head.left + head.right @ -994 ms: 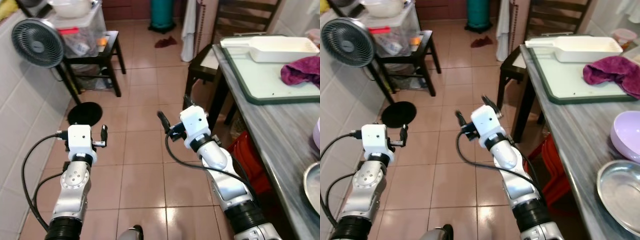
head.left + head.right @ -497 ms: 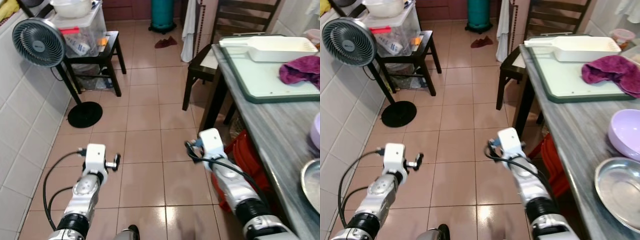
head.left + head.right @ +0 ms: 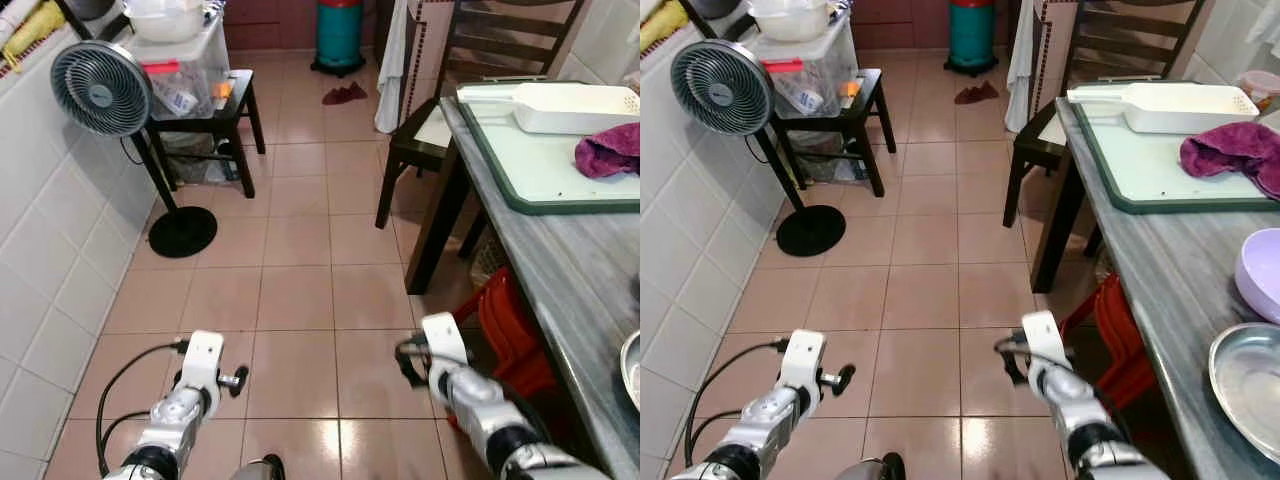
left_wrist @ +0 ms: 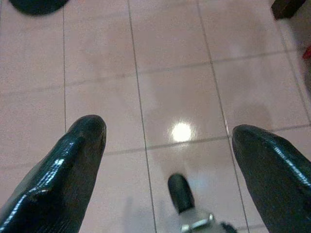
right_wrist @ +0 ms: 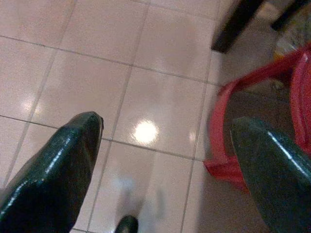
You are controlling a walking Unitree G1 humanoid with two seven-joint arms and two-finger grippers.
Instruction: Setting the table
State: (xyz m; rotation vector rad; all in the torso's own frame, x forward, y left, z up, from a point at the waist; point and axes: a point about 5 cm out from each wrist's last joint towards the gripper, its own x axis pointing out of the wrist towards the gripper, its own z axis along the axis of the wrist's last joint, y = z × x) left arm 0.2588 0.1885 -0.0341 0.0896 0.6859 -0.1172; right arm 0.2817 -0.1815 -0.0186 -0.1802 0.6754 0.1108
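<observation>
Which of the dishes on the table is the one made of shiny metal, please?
The round metal plate at the table's near end, closest to the robot. The lilac bowl just beyond it is matte plastic, and the white rectangular dish lies at the far end on the green-rimmed tray.

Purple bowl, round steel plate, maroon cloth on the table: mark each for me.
Purple bowl (image 3: pixel 1262 274), right eye view, on its inner wall near the picture's edge.
Round steel plate (image 3: pixel 1252 382), right eye view, on its flat middle.
Maroon cloth (image 3: pixel 1232 152), right eye view, on the middle of the crumpled heap.
</observation>
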